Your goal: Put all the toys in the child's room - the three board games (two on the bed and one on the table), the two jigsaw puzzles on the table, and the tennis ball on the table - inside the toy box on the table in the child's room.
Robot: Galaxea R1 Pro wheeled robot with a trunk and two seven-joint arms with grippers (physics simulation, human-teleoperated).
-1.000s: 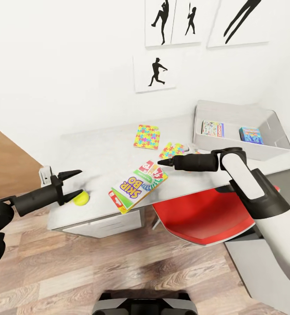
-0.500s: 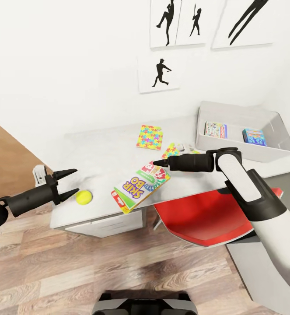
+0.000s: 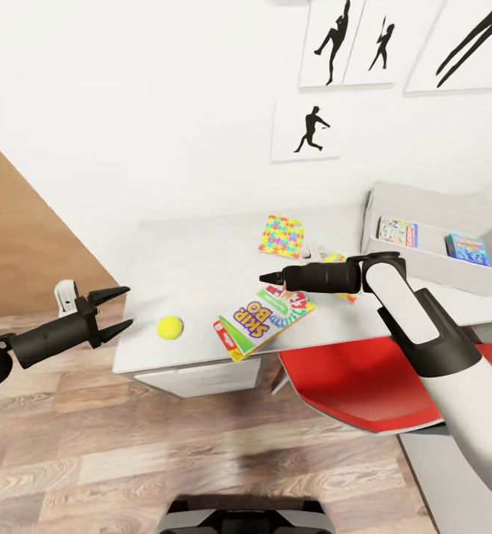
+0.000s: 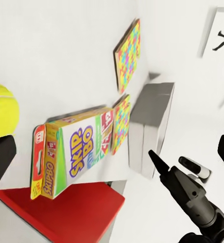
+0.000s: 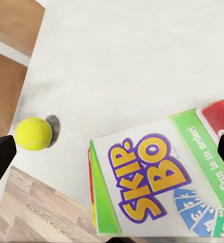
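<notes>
Seen from the head camera: a pale tabletop (image 3: pixel 201 259) against a white wall hung with black silhouette posters (image 3: pixel 310 130), wood plank floor (image 3: pixel 164 452) below.

Near the front left corner of the tabletop, a yellow tennis ball (image 3: pixel 170 327), loose, touching nothing else. Just beside it toward the right, a Skip-Bo box (image 3: pixel 264 319) lying flat, one corner overhanging the front edge. Farther back, one jigsaw puzzle (image 3: pixel 281 236) flat on the surface; a second puzzle (image 3: pixel 338 259) mostly hidden behind the right arm.

At the far right end, a light-grey toy box (image 3: pixel 424 256) holding a white-and-green game box (image 3: pixel 398 231) and a small blue game box (image 3: pixel 467 248), well apart from each other.

Left end effector (image 3: pixel 112 312) off the tabletop's left edge, above the floor, fingers spread apart, empty, pointing toward the ball. Right end effector (image 3: pixel 266 278) hovering over the far end of the Skip-Bo box, holding nothing; in the right wrist view its fingertips (image 5: pixel 1 154) sit at opposite edges of the picture, wide apart, with ball and box between them.

Red chair seat (image 3: pixel 349 371) tucked under the front edge.
</notes>
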